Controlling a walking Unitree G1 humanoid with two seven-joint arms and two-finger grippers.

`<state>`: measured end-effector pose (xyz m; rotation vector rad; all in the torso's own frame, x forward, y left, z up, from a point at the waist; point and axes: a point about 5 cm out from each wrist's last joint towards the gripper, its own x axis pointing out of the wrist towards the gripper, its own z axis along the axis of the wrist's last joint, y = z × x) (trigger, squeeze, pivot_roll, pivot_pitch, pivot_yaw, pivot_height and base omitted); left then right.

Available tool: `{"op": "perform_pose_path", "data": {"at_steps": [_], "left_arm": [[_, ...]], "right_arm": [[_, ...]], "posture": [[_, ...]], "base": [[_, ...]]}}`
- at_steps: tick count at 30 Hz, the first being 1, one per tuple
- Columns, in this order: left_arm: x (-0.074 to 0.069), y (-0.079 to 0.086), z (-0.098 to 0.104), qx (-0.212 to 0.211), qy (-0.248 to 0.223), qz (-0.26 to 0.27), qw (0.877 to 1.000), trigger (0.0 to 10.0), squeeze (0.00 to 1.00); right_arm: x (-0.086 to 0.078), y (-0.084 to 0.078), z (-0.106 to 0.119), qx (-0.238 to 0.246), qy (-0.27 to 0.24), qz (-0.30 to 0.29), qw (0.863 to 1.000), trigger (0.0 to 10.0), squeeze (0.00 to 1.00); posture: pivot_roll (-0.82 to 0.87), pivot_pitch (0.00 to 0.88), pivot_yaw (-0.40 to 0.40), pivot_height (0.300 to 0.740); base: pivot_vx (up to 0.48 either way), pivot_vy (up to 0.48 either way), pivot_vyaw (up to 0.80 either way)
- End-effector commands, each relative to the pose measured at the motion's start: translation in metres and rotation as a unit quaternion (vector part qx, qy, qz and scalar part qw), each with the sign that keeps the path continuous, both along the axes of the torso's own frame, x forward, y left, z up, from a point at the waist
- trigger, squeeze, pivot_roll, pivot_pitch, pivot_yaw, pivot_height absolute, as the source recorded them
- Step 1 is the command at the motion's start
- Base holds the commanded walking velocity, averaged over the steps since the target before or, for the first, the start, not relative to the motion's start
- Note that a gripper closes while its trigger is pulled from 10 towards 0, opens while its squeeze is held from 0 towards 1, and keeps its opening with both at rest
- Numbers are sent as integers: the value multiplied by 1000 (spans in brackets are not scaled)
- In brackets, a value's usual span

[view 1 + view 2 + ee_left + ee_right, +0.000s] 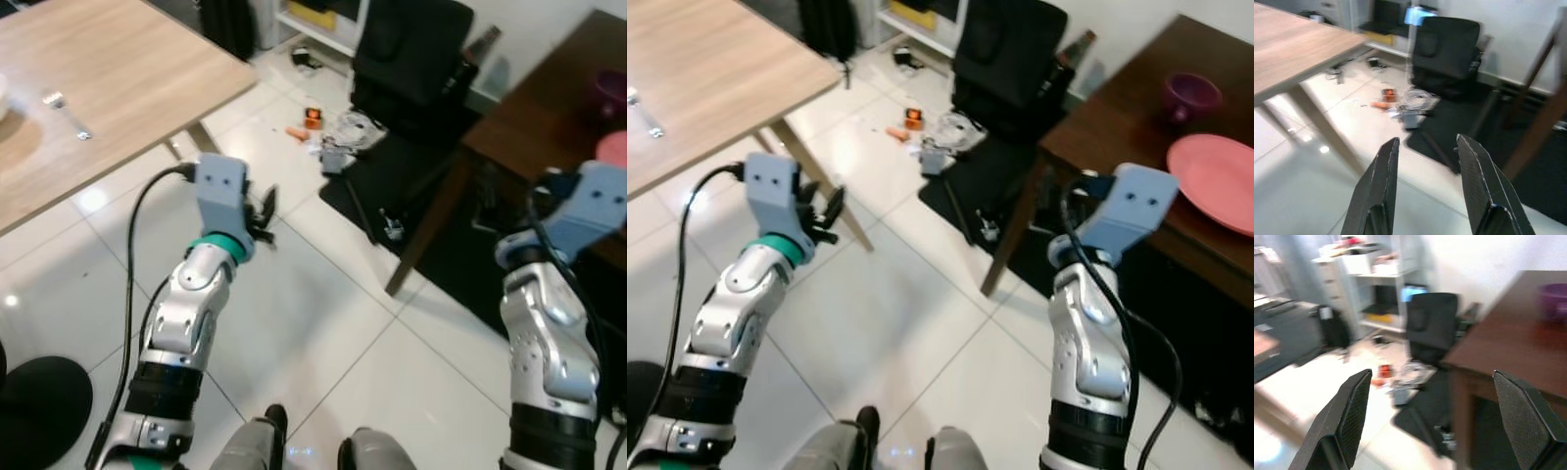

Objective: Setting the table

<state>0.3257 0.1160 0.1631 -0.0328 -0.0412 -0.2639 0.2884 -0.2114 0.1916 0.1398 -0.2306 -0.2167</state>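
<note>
Now mid-transit | both end effectors released, empty | flat pink plate (1219,180) on dark wooden table (1127,117): likely rigid, slippery; pinch rim.

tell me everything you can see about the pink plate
The pink plate is round and shallow, plain matte pink, material unclear. It lies flat and empty on the dark brown wooden table to the robot's right, with the frame edge cropping its far side. A purple cup stands just beyond it, apart. The right hand's grey wrist housing is near its edge; nothing touches it.
</note>
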Motion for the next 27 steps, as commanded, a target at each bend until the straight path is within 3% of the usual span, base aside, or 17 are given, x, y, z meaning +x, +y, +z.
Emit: {"op": "perform_pose_path", "data": {"at_steps": [1, 24, 27], "left_arm": [[-1, 1, -8, 0, 15, 4, 1000, 10000, 0], [2, 2, -7, 11, 16, 14, 1000, 10000, 0], [5, 5, -3, 20, -1, 32, 999, 10000, 0]], "right_arm": [[0, 0, -6, 6, 12, 0, 1000, 10000, 0], [1, 0, -7, 7, 13, 3, 1000, 10000, 0], [1, 0, -6, 10, 9, 2, 1000, 10000, 0]], "posture": [[-97, 9, 53, 740], [-95, 0, 54, 740], [-95, 0, 54, 740]], "base": [[0, 0, 800], [0, 0, 800], [0, 0, 533]]}}
